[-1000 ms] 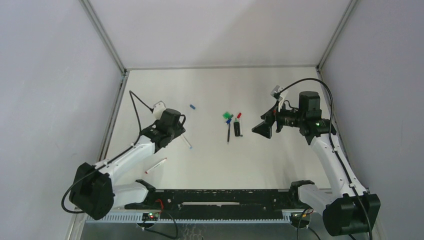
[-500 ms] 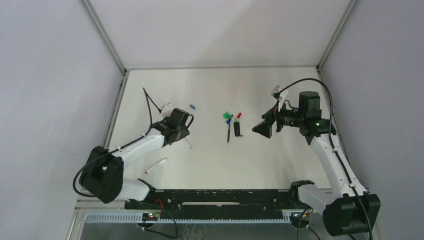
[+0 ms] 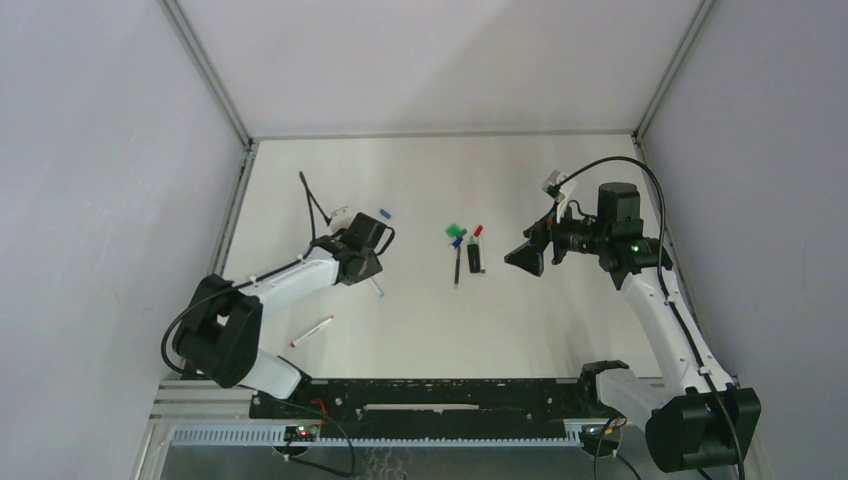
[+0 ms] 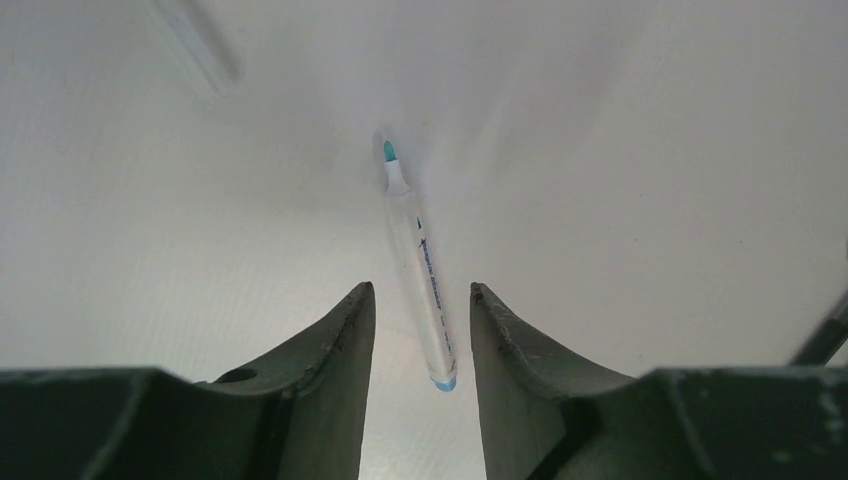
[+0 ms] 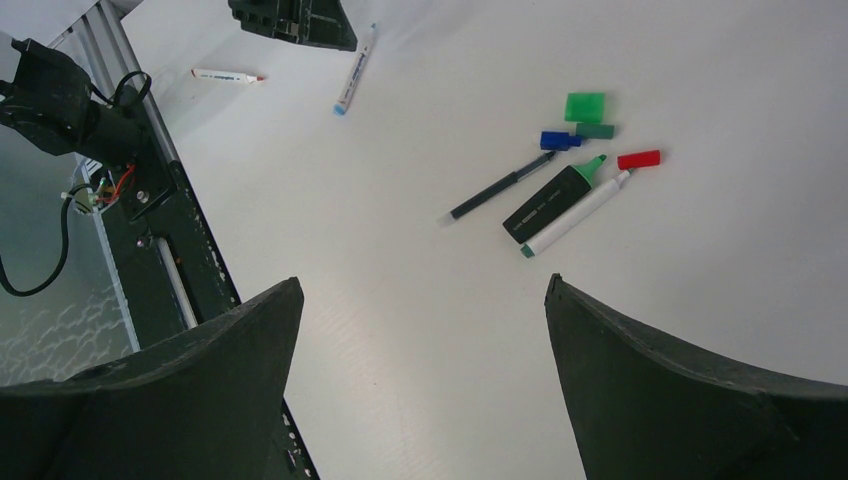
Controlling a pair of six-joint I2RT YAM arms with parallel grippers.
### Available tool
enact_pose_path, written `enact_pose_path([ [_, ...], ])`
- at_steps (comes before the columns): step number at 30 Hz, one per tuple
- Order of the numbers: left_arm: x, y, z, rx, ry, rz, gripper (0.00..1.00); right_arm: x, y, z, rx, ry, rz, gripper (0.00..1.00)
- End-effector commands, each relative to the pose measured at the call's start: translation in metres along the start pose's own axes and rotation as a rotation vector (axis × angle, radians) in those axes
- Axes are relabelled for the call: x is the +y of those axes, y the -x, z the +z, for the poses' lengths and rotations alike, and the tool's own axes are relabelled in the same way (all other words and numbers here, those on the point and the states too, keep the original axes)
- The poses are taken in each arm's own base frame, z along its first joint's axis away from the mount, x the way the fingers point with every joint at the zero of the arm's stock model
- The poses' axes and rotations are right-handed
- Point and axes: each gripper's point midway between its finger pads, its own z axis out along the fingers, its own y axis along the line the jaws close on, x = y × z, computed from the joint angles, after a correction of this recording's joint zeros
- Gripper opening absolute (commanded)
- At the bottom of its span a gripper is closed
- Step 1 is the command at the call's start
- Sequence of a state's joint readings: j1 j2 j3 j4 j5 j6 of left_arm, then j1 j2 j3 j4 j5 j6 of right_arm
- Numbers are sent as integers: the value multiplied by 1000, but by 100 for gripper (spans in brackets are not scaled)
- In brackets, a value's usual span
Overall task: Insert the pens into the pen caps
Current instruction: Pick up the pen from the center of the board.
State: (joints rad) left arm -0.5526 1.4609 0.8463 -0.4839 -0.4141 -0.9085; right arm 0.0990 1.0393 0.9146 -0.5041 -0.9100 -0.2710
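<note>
Near edge of the desk (image 3: 560, 330), left side: white pen with red ends (image 3: 312, 331), lying free. Left tool (image 4: 420, 292) is part-open and straddles the teal-tipped white pen (image 4: 405, 215), which lies flat. There are gaps on both sides, so it looks lined up for a pick with nothing gripped. Barrel has blue print, too small to read. Right tool (image 5: 420, 300) is spread wide and empty over the right side, likely waiting for a cap. Mid-desk cluster: black highlighter (image 5: 552, 203), green cap (image 5: 585, 106), dark blue cap (image 5: 560, 140), red cap (image 5: 638, 159). Loose blue cap (image 3: 384, 213) sits farther back, left of centre.

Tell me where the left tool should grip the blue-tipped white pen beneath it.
Mid-barrel, down from above: the white pen lies flat on the table, its barrel running through the open left tool, so closing there leaves the blue tip clear.
</note>
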Motion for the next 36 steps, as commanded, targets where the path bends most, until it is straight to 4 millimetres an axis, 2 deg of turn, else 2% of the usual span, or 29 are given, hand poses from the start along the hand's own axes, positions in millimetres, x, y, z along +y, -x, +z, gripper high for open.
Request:
enact_pose_path([
  [1,-13,7,-2,-1,-14,16,44,1,13,-2,-29,-5,-38,99],
  [13,-12,-4,15,40,39,62,41,1,13,-3,-30,-6,-36,99],
  [20,-12,-11,25,69,60,86,36,1,13,-3,-30,-6,-36,99],
  [36,-4,-26,34,95,86,110,24,0,12,-3,-29,-7,-28,99],
])
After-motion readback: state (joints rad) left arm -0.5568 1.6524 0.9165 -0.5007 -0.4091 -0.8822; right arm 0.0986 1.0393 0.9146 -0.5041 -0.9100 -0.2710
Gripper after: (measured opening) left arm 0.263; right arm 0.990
